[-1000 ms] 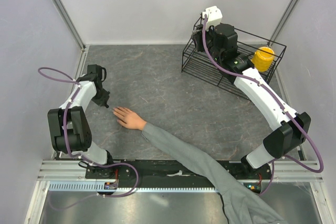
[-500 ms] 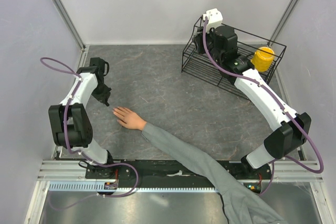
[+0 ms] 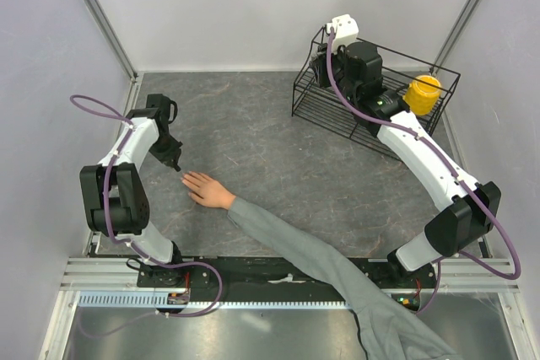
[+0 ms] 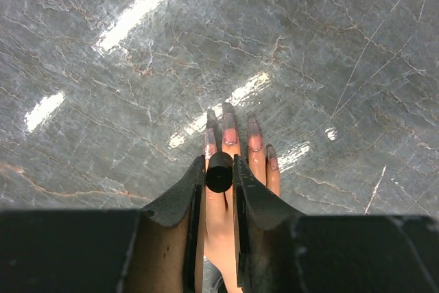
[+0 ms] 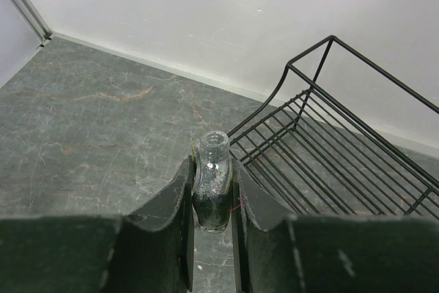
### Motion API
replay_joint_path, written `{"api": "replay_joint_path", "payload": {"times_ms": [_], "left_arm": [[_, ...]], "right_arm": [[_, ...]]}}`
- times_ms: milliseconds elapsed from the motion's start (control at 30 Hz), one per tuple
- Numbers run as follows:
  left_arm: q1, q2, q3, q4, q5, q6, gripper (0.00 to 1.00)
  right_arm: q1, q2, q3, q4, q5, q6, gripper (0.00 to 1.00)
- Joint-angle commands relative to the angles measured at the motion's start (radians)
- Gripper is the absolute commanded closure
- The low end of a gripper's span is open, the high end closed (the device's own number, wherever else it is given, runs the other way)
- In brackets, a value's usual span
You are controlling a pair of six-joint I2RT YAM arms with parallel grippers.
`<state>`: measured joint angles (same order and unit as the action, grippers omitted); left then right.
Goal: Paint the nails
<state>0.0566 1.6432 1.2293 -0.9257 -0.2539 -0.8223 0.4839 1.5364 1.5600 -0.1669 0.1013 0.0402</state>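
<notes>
The bare light-skinned human hand (image 3: 205,189), with a long grey fabric sleeve (image 3: 321,263), lies flat on the grey marbled table (image 3: 270,149) at the near left. Its fingers point towards the far left.

The pale, glossy fingernails (image 4: 230,130) lie just beyond the tips of the left gripper (image 4: 219,166), which hangs over the fingers. Its jaws stand narrow and clamp a small black round-ended cylinder (image 4: 219,171). Contact between this cylinder and any nail cannot be determined.

The right gripper (image 5: 211,169) is at the far right, beside the left end of the black wire basket (image 3: 325,105). Its jaws are closed on a small clear glass bottle (image 5: 211,193) with dark contents. The bottle stands upright with its neck uncapped. A yellow cylindrical container (image 3: 423,93) stands at the right end of the basket.
</notes>
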Motion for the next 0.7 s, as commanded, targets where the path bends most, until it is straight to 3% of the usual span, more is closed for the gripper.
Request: {"api": "replay_joint_path", "payload": {"times_ms": [0,267,667], "left_arm": [[0.003,0.013,0.004,0.022,-0.027,0.006,0.98],[0.003,0.027,0.019,-0.036,-0.054,-0.008,0.98],[0.003,0.052,0.016,0.001,-0.035,-0.003,0.98]], "right_arm": [[-0.008,-0.005,0.049,0.032,-0.008,0.003,1.00],[-0.015,-0.001,0.054,0.030,-0.012,0.006,1.00],[-0.018,-0.005,0.054,0.029,-0.014,0.007,1.00]]}}
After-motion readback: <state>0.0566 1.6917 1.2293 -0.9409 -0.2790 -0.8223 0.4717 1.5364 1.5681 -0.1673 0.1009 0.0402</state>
